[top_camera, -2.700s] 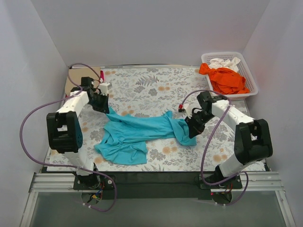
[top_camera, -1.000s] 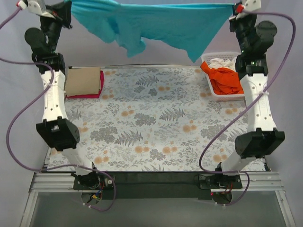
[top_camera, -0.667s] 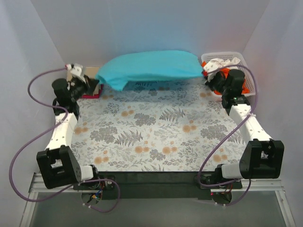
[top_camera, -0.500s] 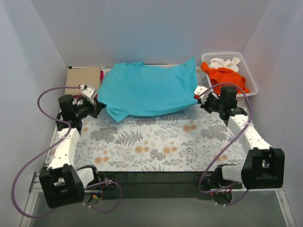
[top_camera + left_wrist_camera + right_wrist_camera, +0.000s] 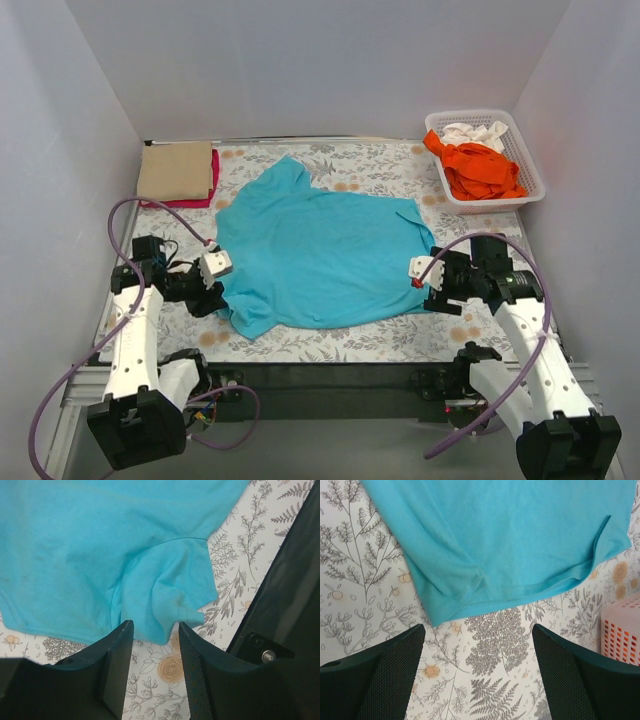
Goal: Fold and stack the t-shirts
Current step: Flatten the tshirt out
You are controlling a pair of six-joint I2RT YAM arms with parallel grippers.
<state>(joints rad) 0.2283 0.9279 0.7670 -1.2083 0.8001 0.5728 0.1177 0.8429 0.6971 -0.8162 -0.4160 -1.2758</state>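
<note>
In the middle of the desk (image 5: 300,345) lies the turquoise t-shirt (image 5: 320,250). It is spread out almost flat on the flowery cloth (image 5: 380,180). One sleeve points to the far side, and the near left corner is a bit bunched up.

The left claw (image 5: 215,290) hovers above that near left corner. In the left wrist view its two fingers (image 5: 117,655) stand apart. The crumpled sleeve end of the turquoise t-shirt (image 5: 100,555) reaches down into the gap between them, but they are not pinching it. This claw has let go.

The right claw (image 5: 418,285) hovers above the near right edge of the shirt. In the right wrist view its fingers (image 5: 390,670) are spread wide, with only flowery cloth between them. The hem of the turquoise t-shirt (image 5: 495,535) lies just past the tips. This claw has let go too.

At the far left corner, a folded tan t-shirt (image 5: 175,170) rests on top of a magenta-red t-shirt (image 5: 214,172), which peeks out at its right side. At the far right corner stands a white basket (image 5: 530,175). An orange t-shirt (image 5: 478,168) is heaped inside it and hangs over the left rim. A white t-shirt (image 5: 472,132) is behind the orange one in the basket.
</note>
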